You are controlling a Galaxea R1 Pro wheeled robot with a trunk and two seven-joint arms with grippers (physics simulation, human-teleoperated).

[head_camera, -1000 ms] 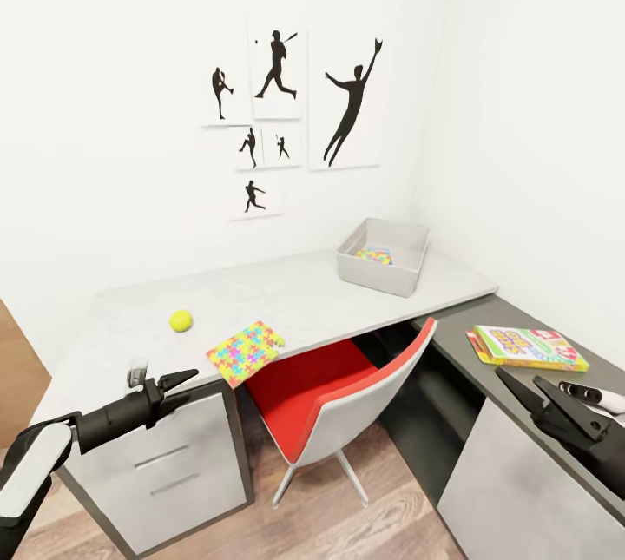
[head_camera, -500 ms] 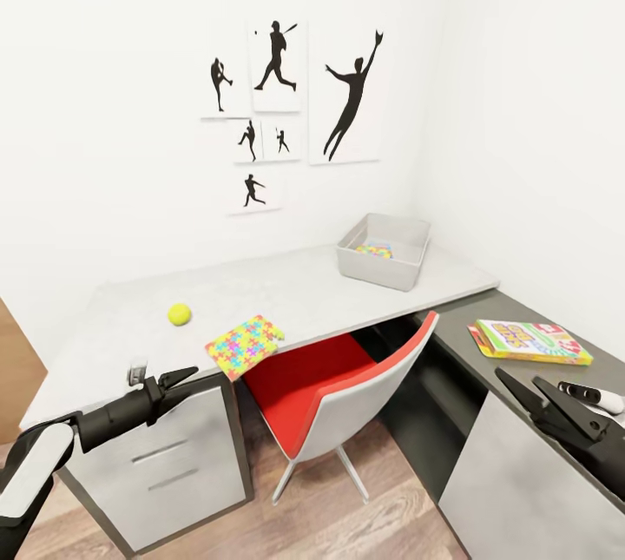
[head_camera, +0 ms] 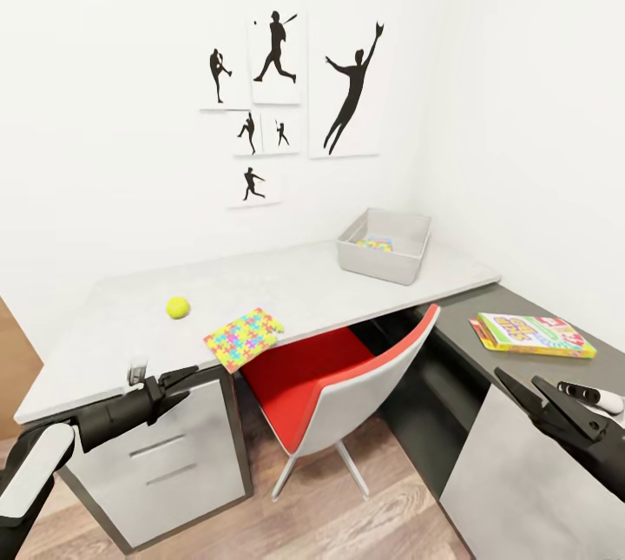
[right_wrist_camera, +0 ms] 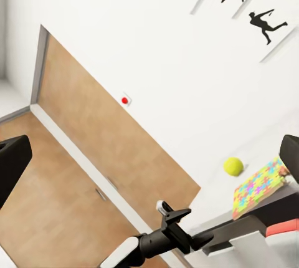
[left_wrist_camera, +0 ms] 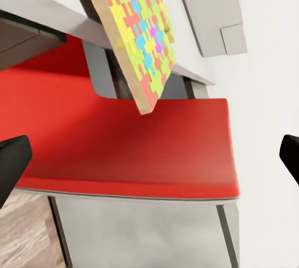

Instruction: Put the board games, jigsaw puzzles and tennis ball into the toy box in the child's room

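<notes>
Both claws, left (head_camera: 178, 379) & right (head_camera: 528, 388), open w/ nothing in them. Puzzle (head_camera: 244, 339) hangs off the table (head_camera: 286, 291) edge, so a bump could drop it on the red chair (head_camera: 325, 386).

Table (head_camera: 286, 282) top was matt, pale grey, speckled; toy box (head_camera: 384, 261) smooth grey plastic; tennis ball (head_camera: 178, 307) fuzzy; chair seat (head_camera: 304, 373) matt red; floor (head_camera: 330, 525) wood-grained planks.

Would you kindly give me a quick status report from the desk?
Both grippers, left gripper and right gripper, open, empty. One jigsaw puzzle in toy box; second puzzle overhangs desk edge. Red chair stands in front of it.
</notes>
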